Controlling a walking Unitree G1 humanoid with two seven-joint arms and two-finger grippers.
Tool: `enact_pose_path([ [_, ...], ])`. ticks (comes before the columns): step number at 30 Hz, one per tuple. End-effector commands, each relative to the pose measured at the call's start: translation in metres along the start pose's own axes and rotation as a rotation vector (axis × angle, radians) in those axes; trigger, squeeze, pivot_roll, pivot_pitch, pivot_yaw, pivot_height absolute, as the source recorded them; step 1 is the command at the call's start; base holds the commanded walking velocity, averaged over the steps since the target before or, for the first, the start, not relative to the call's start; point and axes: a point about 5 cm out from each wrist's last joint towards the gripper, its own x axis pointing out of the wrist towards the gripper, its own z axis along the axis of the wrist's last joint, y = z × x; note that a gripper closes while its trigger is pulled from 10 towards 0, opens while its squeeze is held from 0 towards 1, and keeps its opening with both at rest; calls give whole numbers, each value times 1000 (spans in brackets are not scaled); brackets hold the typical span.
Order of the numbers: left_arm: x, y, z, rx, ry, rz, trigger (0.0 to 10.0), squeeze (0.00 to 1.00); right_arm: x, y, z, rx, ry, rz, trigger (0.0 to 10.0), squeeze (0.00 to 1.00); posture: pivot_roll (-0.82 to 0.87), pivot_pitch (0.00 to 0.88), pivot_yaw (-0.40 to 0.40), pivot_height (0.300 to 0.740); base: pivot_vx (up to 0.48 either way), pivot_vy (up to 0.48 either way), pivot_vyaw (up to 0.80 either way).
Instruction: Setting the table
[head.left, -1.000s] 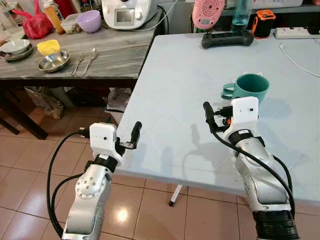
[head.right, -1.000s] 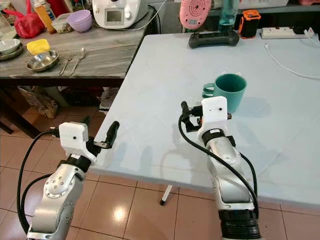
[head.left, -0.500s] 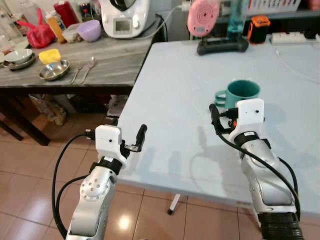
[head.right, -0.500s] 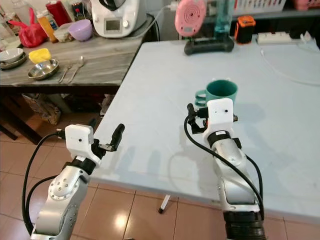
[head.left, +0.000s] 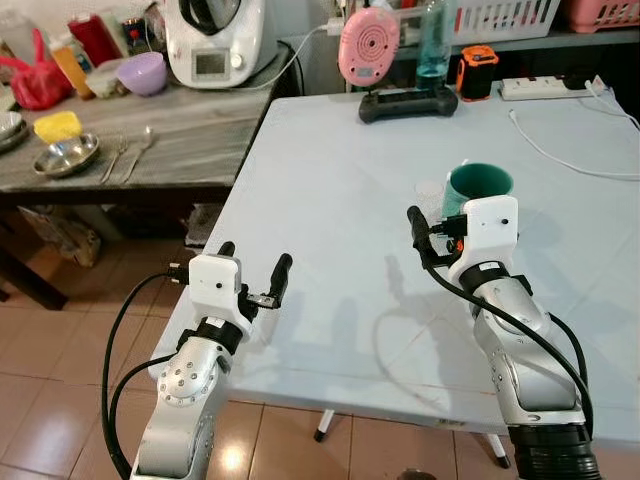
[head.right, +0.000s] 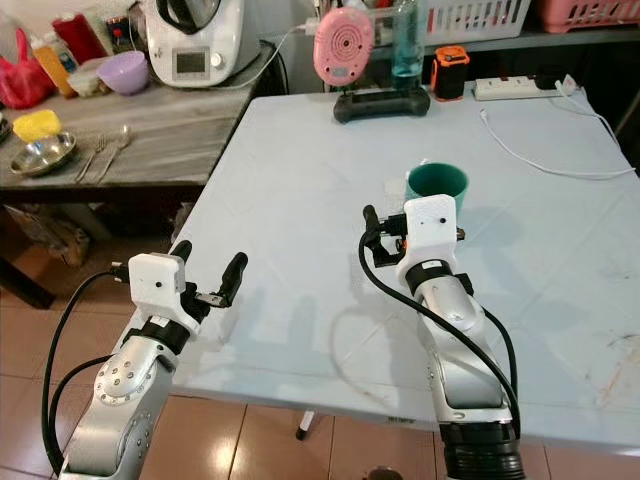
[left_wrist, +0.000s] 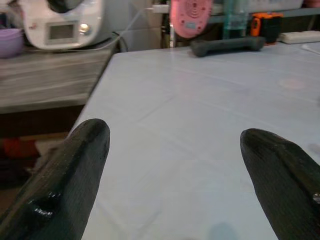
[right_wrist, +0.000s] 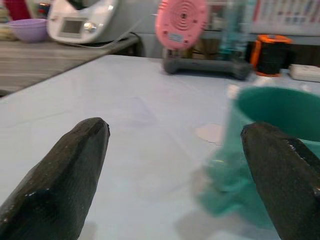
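Observation:
A teal mug (head.left: 478, 185) stands upright on the light blue table (head.left: 330, 170), right of its middle. My right gripper (head.left: 432, 226) hovers over the table just in front of the mug, open. In the right wrist view the mug (right_wrist: 270, 125) sits beside one finger of that gripper (right_wrist: 175, 129), not between the two. My left gripper (head.left: 254, 258) is open with nothing in it, held at the table's near left edge; in the left wrist view its fingers (left_wrist: 75, 165) point across the bare tabletop.
A wooden side table (head.left: 190, 120) to the left carries a steel bowl (head.left: 66, 155), fork and spoon (head.left: 125, 155), yellow bowl (head.left: 57, 125), purple bowl (head.left: 140, 72) and white appliance (head.left: 205, 40). A pink device (head.left: 369, 45), black controller (head.left: 408, 103) and power strip (head.left: 545, 87) stand at the far edge.
The whole view has shifted, so the camera moved: more of the blue table shows and the side table sits further left. Both grippers stay open in about the same pose.

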Motion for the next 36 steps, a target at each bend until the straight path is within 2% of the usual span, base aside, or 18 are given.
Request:
enact_pose_path([
  [1, -2, 6, 0, 6, 10, 17, 10000, 0, -1, 7, 1, 8, -4, 20, 10000, 0, -131, 120, 147, 740, 0, 0, 0],
  [12, -2, 6, -1, 13, 23, -4, 10000, 0, -2, 6, 2, -10, -16, -1, 10000, 0, -129, 117, 159, 740, 0, 0, 0],
  [21, -4, 0, -1, -11, 20, -64, 10000, 0, -18, 14, -2, -86, -53, -17, 10000, 0, -125, 117, 172, 740, 0, 0, 0],
  [26, -5, 1, -1, -9, 28, -81, 10000, 0, -22, 13, -9, -64, -30, -53, 10000, 0, -128, 120, 184, 740, 0, 0, 0],
  [31, -3, 1, -2, -7, 35, -99, 10000, 0, -19, 14, -14, -15, -8, -32, 10000, 0, -131, 121, 196, 740, 0, 0, 0],
  [36, -2, -1, -3, -7, 44, -119, 10000, 0, -5, 23, -19, 26, 20, 9, 10000, 0, -132, 120, 205, 740, 0, 0, 0],
])
